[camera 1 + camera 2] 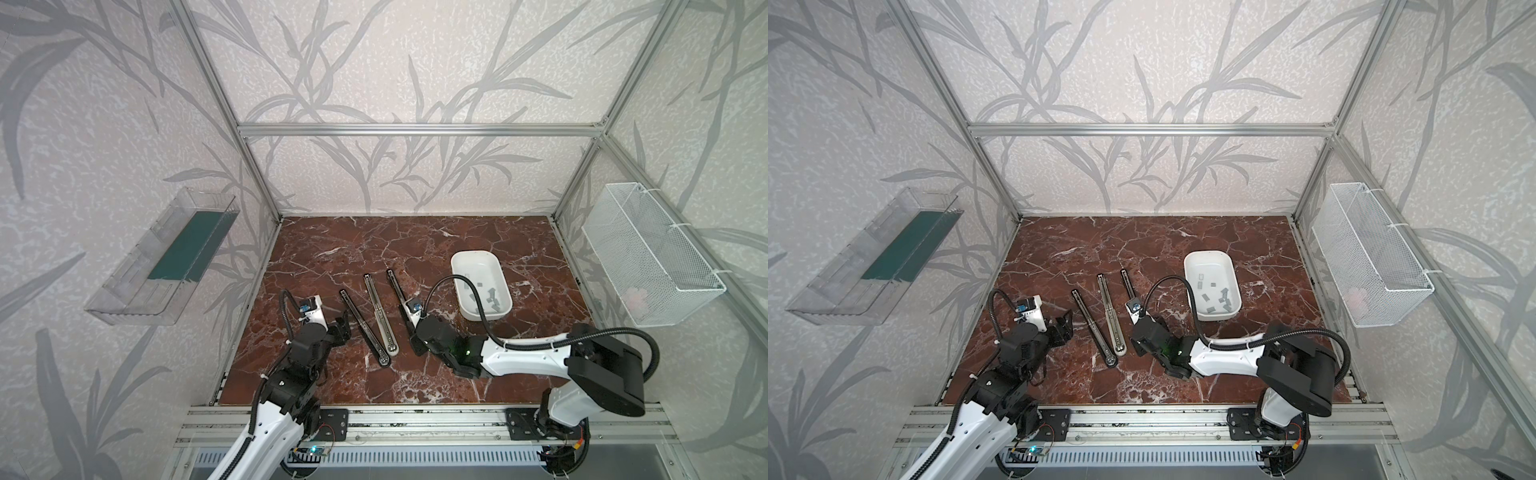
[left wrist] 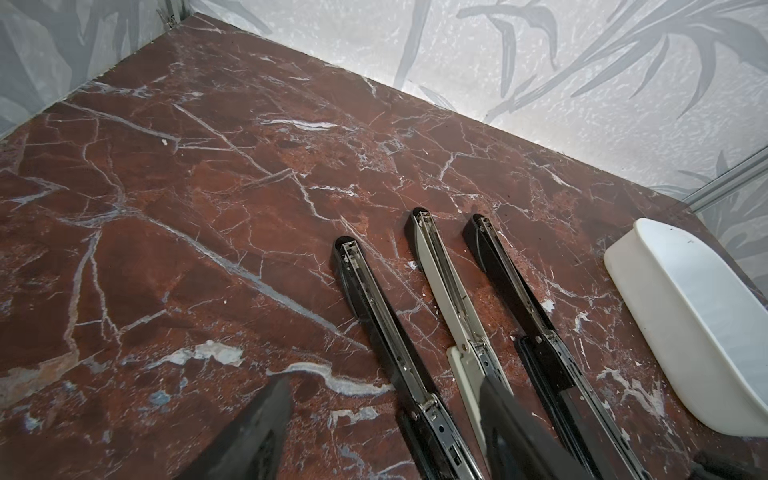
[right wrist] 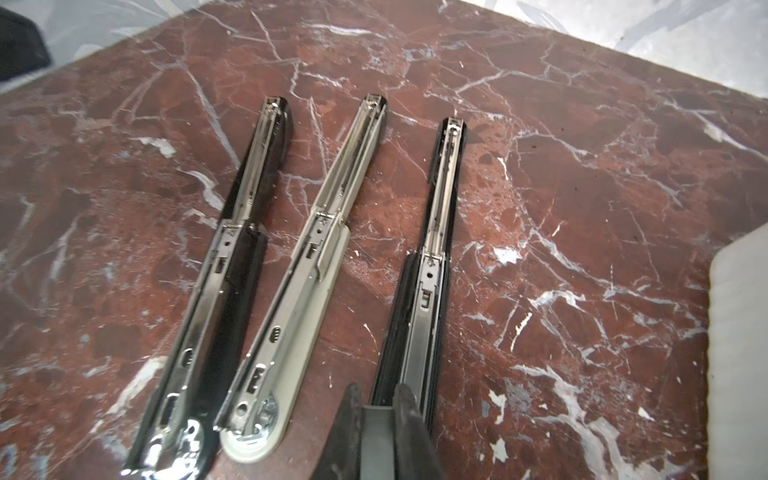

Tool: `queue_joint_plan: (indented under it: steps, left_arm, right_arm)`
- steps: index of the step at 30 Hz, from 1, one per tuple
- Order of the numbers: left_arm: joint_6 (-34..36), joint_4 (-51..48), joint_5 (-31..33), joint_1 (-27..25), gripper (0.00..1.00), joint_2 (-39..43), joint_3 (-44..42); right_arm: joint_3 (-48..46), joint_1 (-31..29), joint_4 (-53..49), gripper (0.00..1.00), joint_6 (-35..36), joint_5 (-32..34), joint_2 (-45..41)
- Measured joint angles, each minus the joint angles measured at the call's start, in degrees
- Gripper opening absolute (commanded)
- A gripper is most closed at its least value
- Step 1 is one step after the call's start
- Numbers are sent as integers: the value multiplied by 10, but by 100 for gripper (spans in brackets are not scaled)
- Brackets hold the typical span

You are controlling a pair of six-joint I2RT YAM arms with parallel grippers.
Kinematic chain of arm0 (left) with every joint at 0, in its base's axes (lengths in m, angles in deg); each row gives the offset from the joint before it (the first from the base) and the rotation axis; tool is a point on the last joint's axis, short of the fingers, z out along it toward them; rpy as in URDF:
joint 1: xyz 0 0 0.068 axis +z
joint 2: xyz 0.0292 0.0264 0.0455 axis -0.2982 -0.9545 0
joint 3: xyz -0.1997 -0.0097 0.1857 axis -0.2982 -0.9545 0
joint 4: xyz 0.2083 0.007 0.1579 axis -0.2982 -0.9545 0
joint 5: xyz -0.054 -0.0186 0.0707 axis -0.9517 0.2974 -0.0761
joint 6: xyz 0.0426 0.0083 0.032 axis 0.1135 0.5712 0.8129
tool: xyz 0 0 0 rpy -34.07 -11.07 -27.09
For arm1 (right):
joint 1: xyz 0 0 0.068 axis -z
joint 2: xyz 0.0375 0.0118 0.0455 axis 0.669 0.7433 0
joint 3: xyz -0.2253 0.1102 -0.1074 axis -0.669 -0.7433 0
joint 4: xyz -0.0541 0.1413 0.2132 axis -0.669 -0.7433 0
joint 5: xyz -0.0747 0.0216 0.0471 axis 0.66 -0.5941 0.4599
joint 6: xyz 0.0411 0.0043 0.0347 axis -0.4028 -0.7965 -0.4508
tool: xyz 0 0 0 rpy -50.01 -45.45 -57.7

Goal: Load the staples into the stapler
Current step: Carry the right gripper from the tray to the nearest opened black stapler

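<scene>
Right gripper [image 3: 378, 395] tight, seemingly on grey staple strip, plain only in wrist view; left gripper [image 2: 384, 384] wide, empty.

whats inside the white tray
Several small grey staples lie loose on the floor of the white tray. The right arm's black cable crosses over its near left part, hiding whatever lies beneath.

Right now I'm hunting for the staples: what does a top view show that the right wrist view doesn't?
Only a top view: the staples loose in the white tray, and the left claw, open. Only the right wrist view: the right claw shut on a grey staple strip over the right black stapler, with its metal channel close up. Both: three opened staplers side by side on the marble table, plus part of the tray.
</scene>
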Motion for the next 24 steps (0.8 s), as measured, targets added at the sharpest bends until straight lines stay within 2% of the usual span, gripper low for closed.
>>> queue_joint_plan:
  steps: [10,24]
  left_arm:
    - [-1,1,4,0,74,-14,0]
    - [-1,5,9,3,75,-29,-2]
  right_arm:
    - [5,7,53,4,25,21,38]
    - [5,37,93,3,30,-17,54]
